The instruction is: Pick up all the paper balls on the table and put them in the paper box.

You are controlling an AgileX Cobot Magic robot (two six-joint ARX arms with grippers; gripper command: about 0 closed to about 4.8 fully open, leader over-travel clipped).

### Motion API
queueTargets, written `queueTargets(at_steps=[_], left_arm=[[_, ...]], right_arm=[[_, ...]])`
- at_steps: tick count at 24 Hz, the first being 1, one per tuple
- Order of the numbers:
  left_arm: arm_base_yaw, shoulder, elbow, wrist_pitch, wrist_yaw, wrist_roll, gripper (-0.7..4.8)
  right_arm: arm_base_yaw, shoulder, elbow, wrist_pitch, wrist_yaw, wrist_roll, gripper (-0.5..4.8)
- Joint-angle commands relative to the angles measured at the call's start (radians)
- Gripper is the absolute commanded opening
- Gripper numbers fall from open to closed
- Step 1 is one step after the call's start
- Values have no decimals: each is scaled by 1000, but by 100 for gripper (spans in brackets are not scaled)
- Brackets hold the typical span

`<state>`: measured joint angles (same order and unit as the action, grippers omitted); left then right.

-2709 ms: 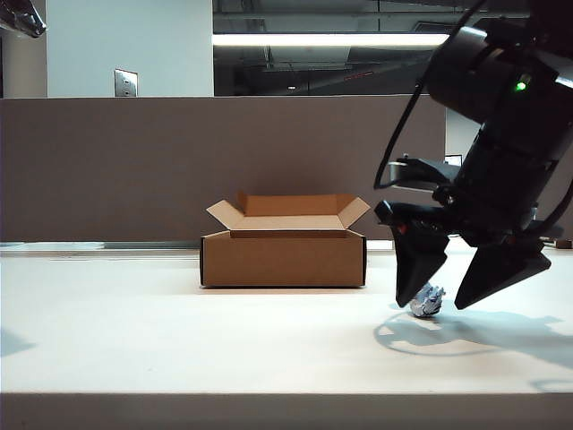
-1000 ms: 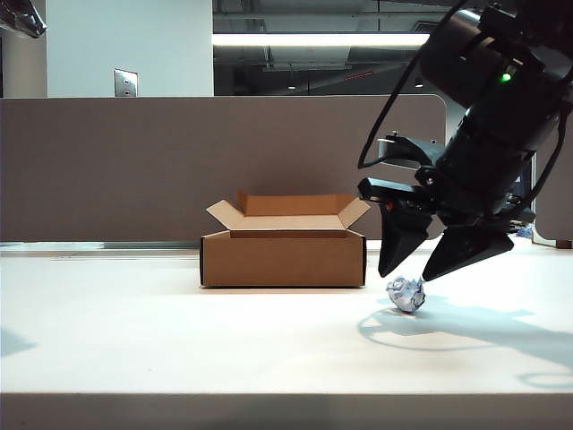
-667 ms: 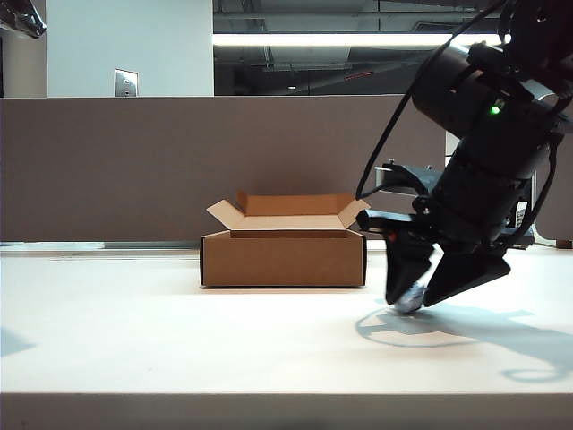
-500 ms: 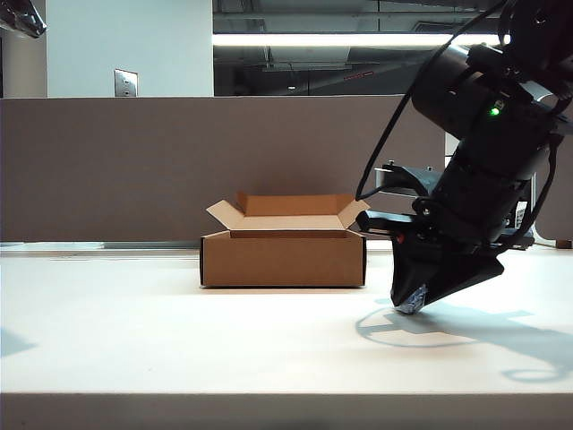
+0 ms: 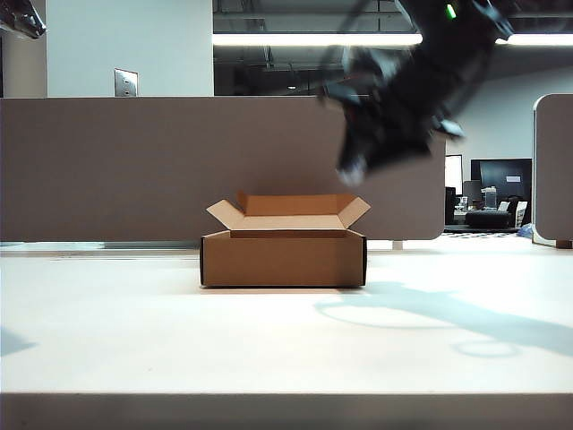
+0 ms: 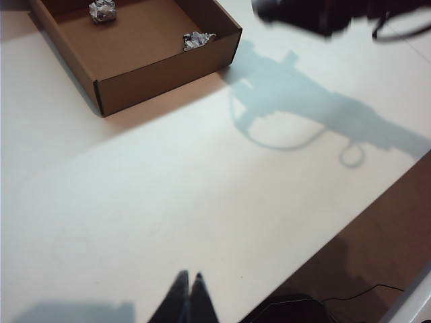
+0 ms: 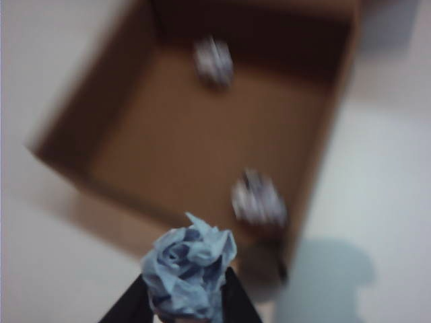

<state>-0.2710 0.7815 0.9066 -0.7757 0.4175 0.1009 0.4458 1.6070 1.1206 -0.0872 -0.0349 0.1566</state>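
Left gripper (image 6: pixel 188 286): parked high and off to the left, above bare table (image 6: pixel 135 202), its dark fingertips pressed together, clenched on nothing.

Paper box (image 5: pixel 284 255): sitting mid-table, flaps spread open, tan inside on show.

Balls already in: two paper balls lie on the box floor, one (image 6: pixel 102 9) near a far corner, the other (image 6: pixel 198 40) against the wall nearest the right arm.

Third paper ball (image 7: pixel 188 264): up in the air, pinched between the right gripper's dark fingers; in the exterior view it shows as a pale smear at the tip.

Right gripper (image 5: pixel 351 170): blurred, high above the box's right flap, jaws grasping that last wad!

Step in hand: the carry, as I read it; last ball lifted and arriving over the box.

Next move: looks like the gripper needs to get further in over the open middle, clear of the near wall and flap, then let go so the wad drops inside.

Writing: none readable; the blue-grey marks on the wads are too crumpled to make out, and the box carries no visible label.
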Motion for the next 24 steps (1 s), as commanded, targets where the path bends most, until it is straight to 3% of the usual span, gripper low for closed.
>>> queueTargets(at_steps=[1,5,7,10,11,12,19,24], left_arm=[[2,-2,0,7,-17,4,-2],[2,-2,0,6,-17,4,-2],[2,-2,0,6,-17,4,-2],[2,-2,0,5,-17,4,-2],[2,-2,0,5,-17,4,-2],[2,-2,0,2,-17,4,-2],[2,-2,0,-2,-23,2,-2],[2,-16,0,1,-188,-8,-4]], right_arm=[[1,71,178,-13,-20,-7,140],[1,215,413,-129,-21,-45,140],[1,277,497,-182,-24,-56,168],[1,347,576,-229,-26,-56,280],[1,371,594,-235,-37,-56,342],[1,373,594,-233,-39,-56,360],[-7,317,605,-262,-39,-61,360],[-24,134,604,-394,-36,-76,349]])
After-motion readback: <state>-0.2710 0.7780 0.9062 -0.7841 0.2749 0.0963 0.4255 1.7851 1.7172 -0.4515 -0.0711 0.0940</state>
